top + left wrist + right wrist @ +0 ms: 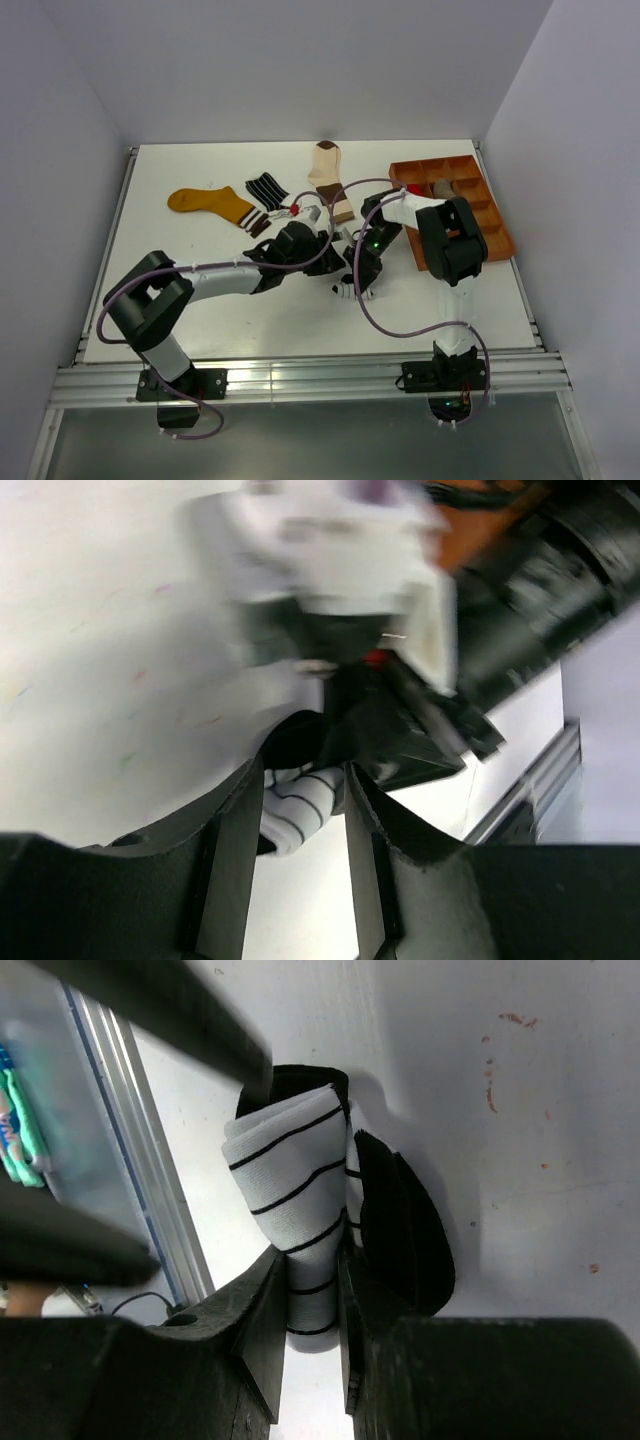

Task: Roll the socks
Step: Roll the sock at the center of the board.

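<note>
The rolling of one sock looks nearly done. The right gripper [312,1260] is pressed together on the lower end of the white striped sock [285,1175]. The sock stands out past its fingertips as a tight, fat cylinder with thin black lines wrapping round it. Just beside those fingertips a black fold [400,1230] of fabric lies against the roll; I cannot tell whether it belongs to the same sock.

The left gripper [303,780] faces the same bundle from the other side. The roll lies beyond its parted fingertips, with nothing between them. Bare white worktop [280,330] lies under both grippers.

Out beyond the left gripper lie the mustard-yellow sock [208,203], the black striped sock [266,189] and the cream sock [328,172], all flat and unrolled. The orange-brown tray [497,225] sits beyond the right gripper, towards its outer side.

The step in hand is probably securing the roll so it stays closed. The next move calls for one gripper to hold the cylinder firmly while the other draws the loose end over it. If both let go together, the soft fabric will likely unwind. Three socks would then remain.
</note>
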`<state>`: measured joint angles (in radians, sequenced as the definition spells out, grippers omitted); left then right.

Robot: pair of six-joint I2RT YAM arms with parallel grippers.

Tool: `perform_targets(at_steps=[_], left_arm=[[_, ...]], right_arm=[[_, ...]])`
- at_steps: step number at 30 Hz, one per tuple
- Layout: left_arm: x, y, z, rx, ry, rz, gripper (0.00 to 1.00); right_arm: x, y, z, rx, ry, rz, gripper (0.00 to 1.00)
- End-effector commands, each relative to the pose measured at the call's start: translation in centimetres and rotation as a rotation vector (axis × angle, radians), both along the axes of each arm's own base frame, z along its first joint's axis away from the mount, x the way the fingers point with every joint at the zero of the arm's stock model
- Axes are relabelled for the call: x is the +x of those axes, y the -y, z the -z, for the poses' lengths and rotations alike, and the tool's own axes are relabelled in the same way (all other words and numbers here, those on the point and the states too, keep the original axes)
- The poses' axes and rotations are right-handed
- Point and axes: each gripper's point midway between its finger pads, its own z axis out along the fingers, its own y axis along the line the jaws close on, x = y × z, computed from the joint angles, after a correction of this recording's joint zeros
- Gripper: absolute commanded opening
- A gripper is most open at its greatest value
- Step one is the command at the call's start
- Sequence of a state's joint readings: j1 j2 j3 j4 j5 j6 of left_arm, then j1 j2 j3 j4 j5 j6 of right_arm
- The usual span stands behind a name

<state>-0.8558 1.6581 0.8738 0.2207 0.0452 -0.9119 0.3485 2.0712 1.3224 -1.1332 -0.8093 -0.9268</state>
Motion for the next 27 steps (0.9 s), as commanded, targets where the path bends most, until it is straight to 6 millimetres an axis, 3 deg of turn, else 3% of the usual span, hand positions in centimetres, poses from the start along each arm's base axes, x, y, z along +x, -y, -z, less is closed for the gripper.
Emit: perform_targets(at_steps=[1, 7, 14, 27], left_arm=[[-0.4, 2.8, -1.9, -0.052, 0.188, 0.205, 0.43], [-2.7, 4.3, -0.5, -0.107, 0.209, 0.388, 0.43], [-4.1, 4.5, 0.6, -0.122, 0.185, 0.449, 0.44], [-4.0, 3.1, 4.5, 0.008, 0.120, 0.395, 0.40]], right_arm=[[0.5, 1.9, 2.3, -0.100, 0.014, -0.029, 0.10], [0.6, 1.9, 2.4, -0.104, -0.002, -0.017, 0.10], [0.9, 1.9, 2.5, -0.112, -0.002, 0.000, 0.10], [1.4, 1.9, 2.6, -0.131, -0.012, 0.034, 0.11]])
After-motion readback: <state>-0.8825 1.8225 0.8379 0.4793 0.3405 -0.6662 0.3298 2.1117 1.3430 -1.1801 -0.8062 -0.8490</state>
